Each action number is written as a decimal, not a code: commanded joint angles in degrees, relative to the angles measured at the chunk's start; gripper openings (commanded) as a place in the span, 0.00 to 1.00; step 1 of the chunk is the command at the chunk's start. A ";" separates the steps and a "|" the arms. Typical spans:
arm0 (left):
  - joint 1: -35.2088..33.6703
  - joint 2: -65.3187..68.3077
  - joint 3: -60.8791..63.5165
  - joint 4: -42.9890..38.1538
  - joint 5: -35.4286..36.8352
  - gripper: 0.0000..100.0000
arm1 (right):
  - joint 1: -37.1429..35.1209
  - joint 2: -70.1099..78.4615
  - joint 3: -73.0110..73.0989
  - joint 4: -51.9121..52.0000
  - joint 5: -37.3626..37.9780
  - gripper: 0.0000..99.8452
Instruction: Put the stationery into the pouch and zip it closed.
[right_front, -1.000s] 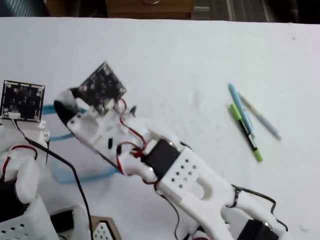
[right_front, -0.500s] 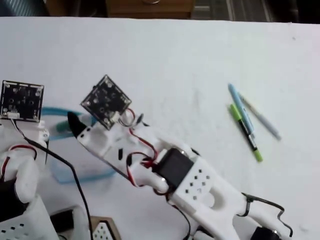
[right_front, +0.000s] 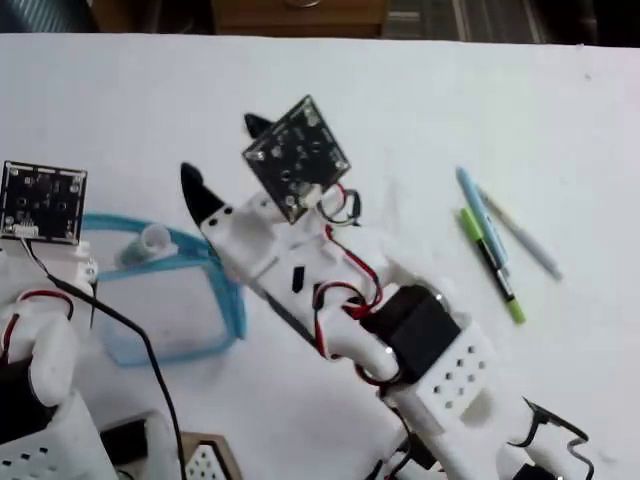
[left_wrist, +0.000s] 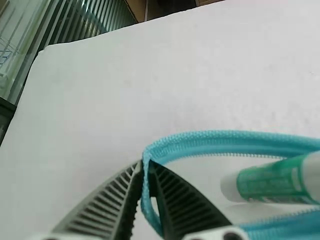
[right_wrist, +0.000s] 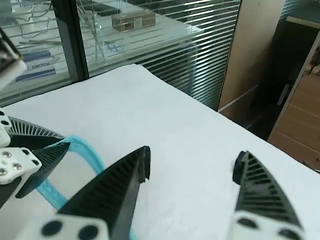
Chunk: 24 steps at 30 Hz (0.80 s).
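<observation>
High view: right gripper (right_front: 222, 150) agape nr pouch (right_front: 228, 295); left gripper (left_wrist: 145, 170) pinches its rim.

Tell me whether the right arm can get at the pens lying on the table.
Probably yes. The right gripper is open and empty, and only bare table lies between it and the pens. The left gripper holds the pouch on the other side.
</observation>
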 joint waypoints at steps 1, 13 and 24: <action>-0.48 2.33 13.36 1.32 0.53 0.02 | 7.87 -1.27 -5.71 4.62 0.44 0.26; -0.57 2.24 13.36 1.32 0.26 0.02 | 50.95 28.35 -3.08 23.60 16.53 0.27; -0.48 2.24 13.27 1.32 0.18 0.02 | 55.52 53.41 -11.60 23.08 29.36 0.39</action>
